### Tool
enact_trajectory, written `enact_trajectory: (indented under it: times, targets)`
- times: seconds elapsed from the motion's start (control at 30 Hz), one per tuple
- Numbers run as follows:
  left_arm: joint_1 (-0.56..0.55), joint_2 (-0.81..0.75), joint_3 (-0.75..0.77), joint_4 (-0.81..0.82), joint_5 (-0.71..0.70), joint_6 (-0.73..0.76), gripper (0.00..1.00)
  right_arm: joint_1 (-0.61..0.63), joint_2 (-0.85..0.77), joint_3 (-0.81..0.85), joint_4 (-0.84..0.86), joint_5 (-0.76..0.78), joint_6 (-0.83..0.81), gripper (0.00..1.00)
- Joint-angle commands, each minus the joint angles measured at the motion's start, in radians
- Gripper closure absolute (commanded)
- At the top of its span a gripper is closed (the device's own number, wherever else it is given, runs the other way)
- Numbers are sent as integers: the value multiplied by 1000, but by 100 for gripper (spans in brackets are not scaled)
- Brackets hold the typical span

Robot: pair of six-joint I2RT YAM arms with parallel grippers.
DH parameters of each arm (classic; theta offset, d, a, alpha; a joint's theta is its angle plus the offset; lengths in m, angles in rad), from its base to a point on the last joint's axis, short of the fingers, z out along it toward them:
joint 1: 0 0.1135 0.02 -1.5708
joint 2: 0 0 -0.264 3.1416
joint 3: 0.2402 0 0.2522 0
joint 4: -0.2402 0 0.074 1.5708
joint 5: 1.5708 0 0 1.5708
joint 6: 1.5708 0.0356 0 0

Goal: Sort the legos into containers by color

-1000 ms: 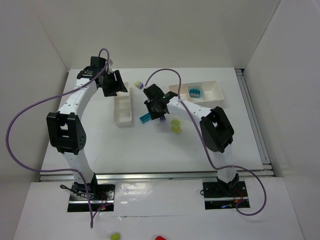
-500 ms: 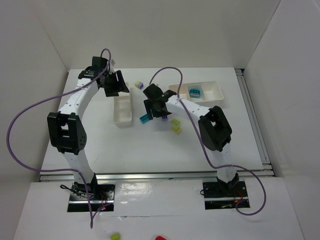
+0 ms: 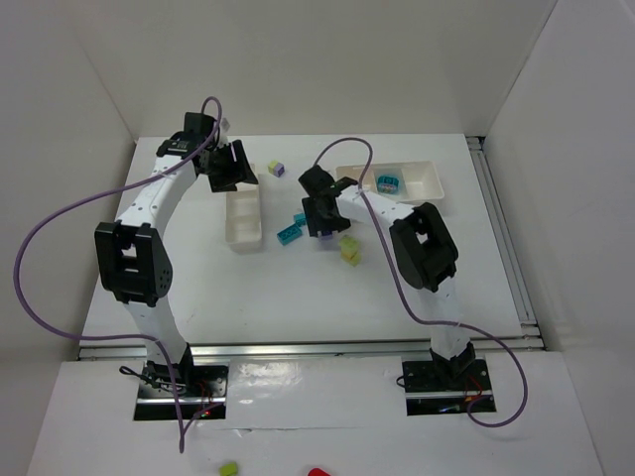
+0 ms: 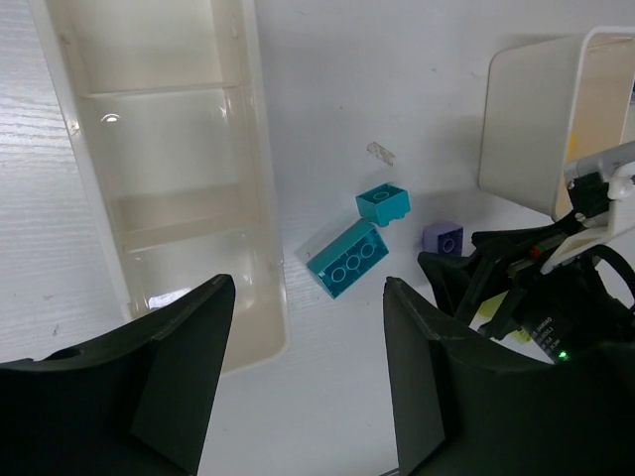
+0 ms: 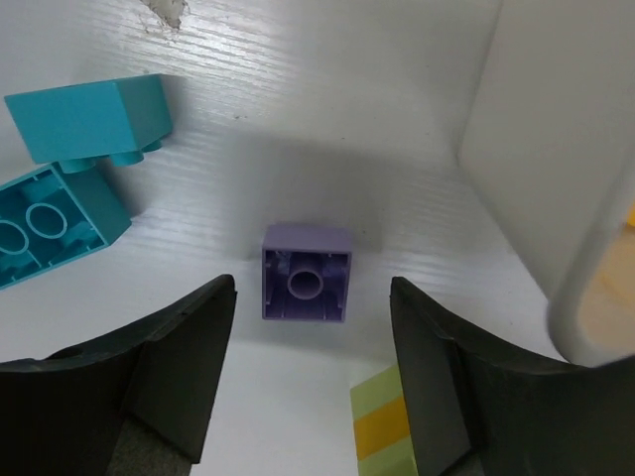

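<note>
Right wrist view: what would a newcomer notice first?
A lone purple brick lies underside up on the table, framed by the right gripper's open jaws. Two teal bricks sit at upper left, and the wide tray's white wall fills the right.

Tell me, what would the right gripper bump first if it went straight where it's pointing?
Most likely the purple lego, lying hollow side up on the table, centred under the open right gripper. Depth is hard to judge.

Teal bricks [image 5: 89, 114] and a tray wall [image 5: 536, 149] flank the purple brick [image 5: 307, 272].
</note>
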Motion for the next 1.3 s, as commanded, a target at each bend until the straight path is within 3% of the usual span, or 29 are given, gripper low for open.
enact_trajectory:
  times: [0.0,0.17,0.27,0.33,0.43,0.6,0.97,1.27]
  targets:
    - [-4,14,7,10,16,23,29,0,22,-7,67,-40,-21,31]
    - [-4,14,18,10,16,23,29,0,43,3,76,-79,-21,49]
    - [-4,14,18,10,16,23,29,0,14,16,61,-60,-21,73]
    - [-4,14,18,10,7,23,29,9,-29,28,47,-31,-21,77]
    - [-4,14,27,10,7,23,29,9,-158,16,59,51,-21,77]
    - [-22,32,49,10,7,23,29,-132,-302,-55,110,103,2,76]
    - [-64,63,107,-25,-13,34,29,-447,-229,-1,121,161,62,75]
    - [-64,84,107,-45,-13,52,27,-540,-137,42,152,210,53,69]
